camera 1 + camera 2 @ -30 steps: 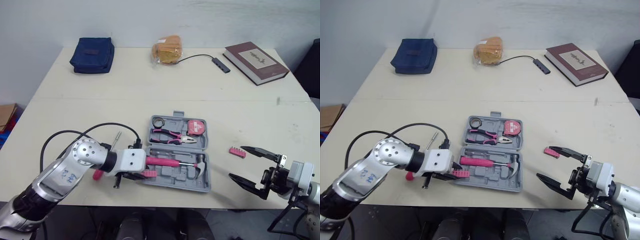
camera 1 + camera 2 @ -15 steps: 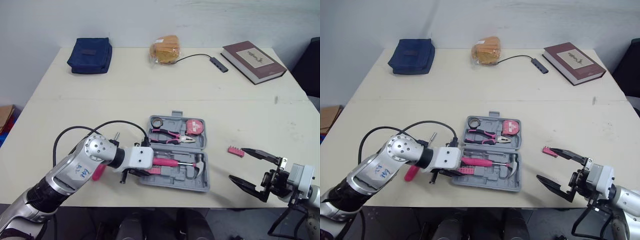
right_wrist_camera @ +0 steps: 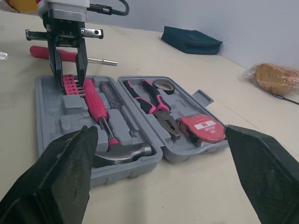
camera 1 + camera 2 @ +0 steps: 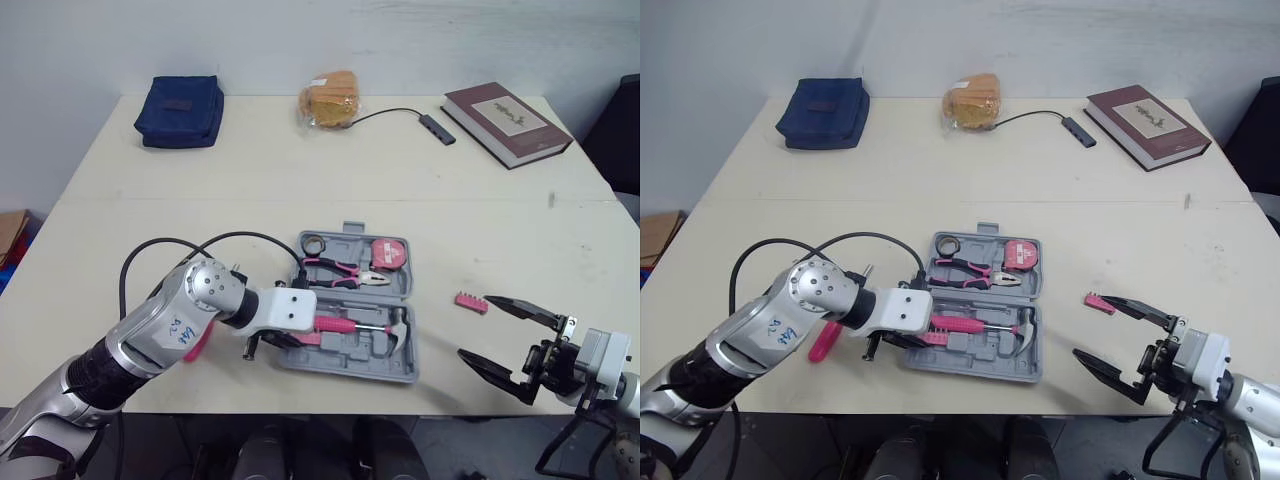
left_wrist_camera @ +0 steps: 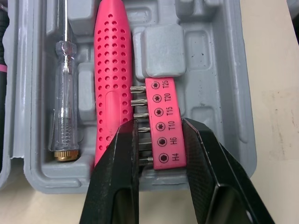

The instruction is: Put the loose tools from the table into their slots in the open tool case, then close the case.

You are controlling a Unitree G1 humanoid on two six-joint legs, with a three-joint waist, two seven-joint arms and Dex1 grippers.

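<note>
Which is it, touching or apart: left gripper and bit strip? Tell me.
Touching. Left wrist view: the left gripper clamps the bit strip from both sides.

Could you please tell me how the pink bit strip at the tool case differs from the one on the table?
The held bit strip is gripped by the left end effector over the tool case; the loose bit strip lies untouched on the table, right of the case. Both are pink.
</note>
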